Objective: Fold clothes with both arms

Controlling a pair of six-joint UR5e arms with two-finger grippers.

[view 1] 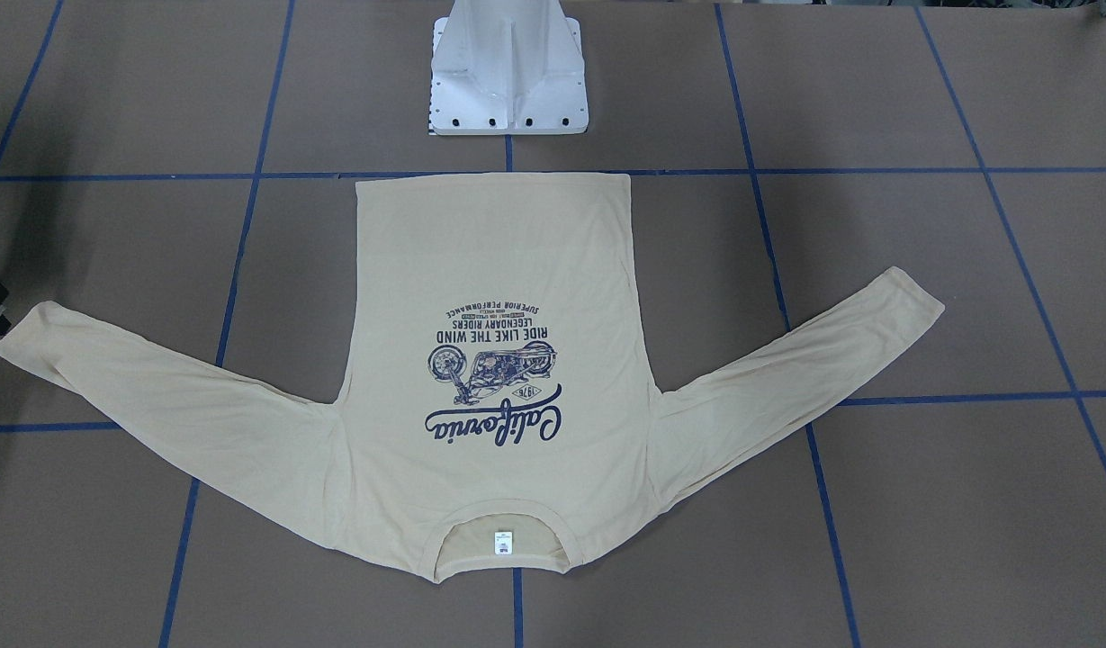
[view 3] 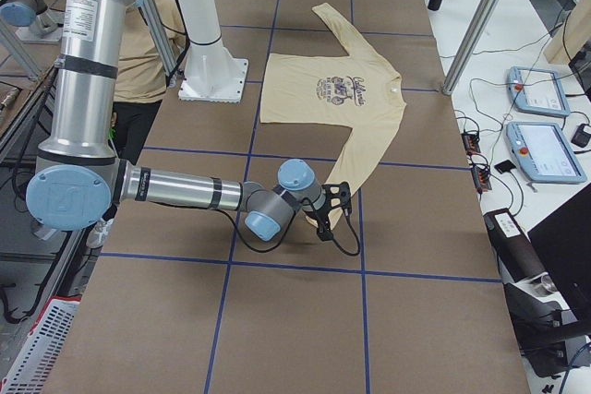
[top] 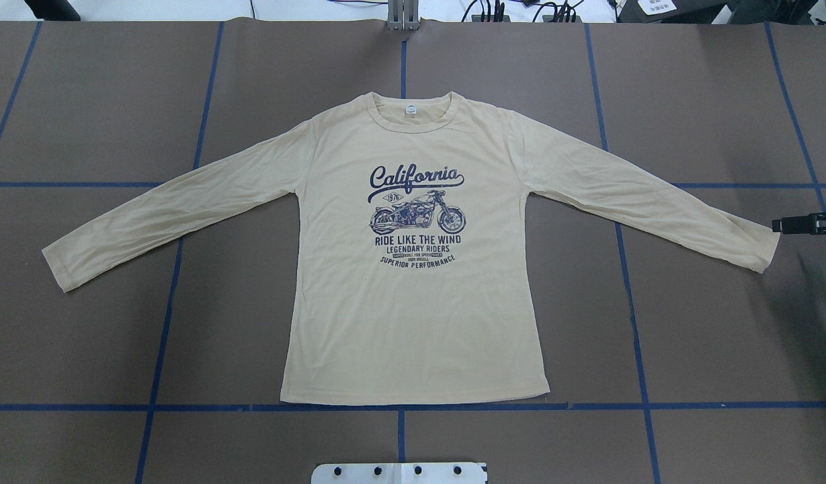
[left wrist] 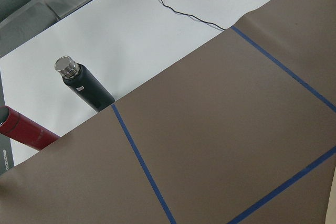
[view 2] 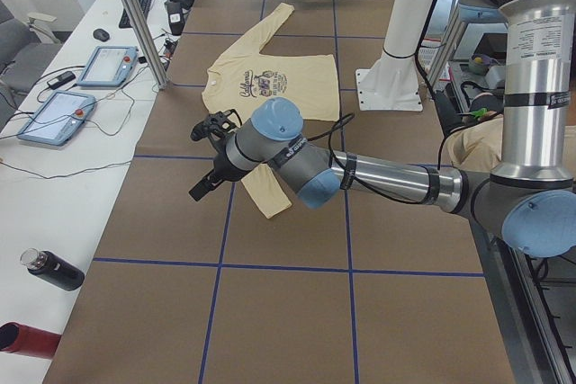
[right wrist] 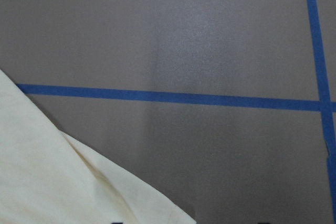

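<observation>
The cream-yellow long-sleeved T-shirt point(top: 413, 323) lies flat on the brown table, print side up, both sleeves spread out, collar away from the robot. It also shows in the front view point(view 1: 503, 270) and both side views point(view 2: 270, 87) point(view 3: 332, 89). My right gripper point(top: 789, 224) hovers just beyond the right sleeve cuff point(top: 762, 249), apart from it; it is open. Its wrist view shows that sleeve's edge point(right wrist: 47, 182). My left gripper point(view 2: 202, 159) hangs above the table near the left cuff point(view 2: 270, 197); it shows only in that side view, so I cannot tell its state.
The white pedestal base point(view 1: 508, 81) stands just behind the shirt's hem. A dark bottle point(left wrist: 84, 87) and a red bottle point(left wrist: 23, 132) stand on the white bench beside the table. Teach pendants point(view 2: 54, 119) and a metal post point(view 2: 135, 15) are there too.
</observation>
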